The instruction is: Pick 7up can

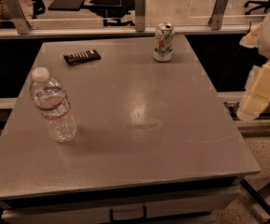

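Observation:
The 7up can [163, 42] stands upright near the far edge of the grey table [139, 125], right of centre. It is whitish-silver with green and red markings and a silver top. My gripper [252, 105] hangs at the right edge of the view, off the table's right side and nearer to me than the can. It is well apart from the can and holds nothing that I can see.
A clear plastic water bottle [53, 104] with a white cap stands at the left of the table. A dark flat bar [81, 56] lies at the far left. A rail with metal posts [140, 9] runs behind the table. A drawer handle [127, 214] shows below the front edge.

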`<state>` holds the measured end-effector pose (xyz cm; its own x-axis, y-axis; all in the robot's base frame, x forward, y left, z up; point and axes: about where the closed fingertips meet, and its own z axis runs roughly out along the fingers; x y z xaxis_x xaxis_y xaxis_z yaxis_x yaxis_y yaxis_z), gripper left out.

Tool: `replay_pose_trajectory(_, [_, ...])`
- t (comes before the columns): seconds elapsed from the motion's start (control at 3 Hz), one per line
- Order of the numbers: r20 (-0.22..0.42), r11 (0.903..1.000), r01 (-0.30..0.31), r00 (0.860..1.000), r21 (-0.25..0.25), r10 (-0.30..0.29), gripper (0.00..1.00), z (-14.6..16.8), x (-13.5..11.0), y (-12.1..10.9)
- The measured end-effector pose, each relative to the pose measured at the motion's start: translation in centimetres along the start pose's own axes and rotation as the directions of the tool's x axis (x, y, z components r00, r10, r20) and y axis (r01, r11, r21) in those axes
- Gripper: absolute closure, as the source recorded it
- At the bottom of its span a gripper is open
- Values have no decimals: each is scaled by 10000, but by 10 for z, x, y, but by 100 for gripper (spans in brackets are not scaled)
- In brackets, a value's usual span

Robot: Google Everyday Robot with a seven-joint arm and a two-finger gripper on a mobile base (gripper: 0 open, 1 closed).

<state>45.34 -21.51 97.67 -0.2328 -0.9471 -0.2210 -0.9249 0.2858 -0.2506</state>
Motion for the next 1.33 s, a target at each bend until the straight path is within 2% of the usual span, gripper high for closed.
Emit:
replay_pose_trajectory(0.33, [657,9950,-947,9935,303,926,0,24,-23,-66])
replay_pose_trajectory(0.67, [1324,9831,-1764,9768,495,1686,0,48,-43,-119])
replay_pose_trajectory(1.0, [1934,9623,-2622,9502,718,2445,0,75,-55,-161])
replay_pose_trajectory(1.33, [2464,9331,-3478,9158,911,3172,0,103,-64,-195])
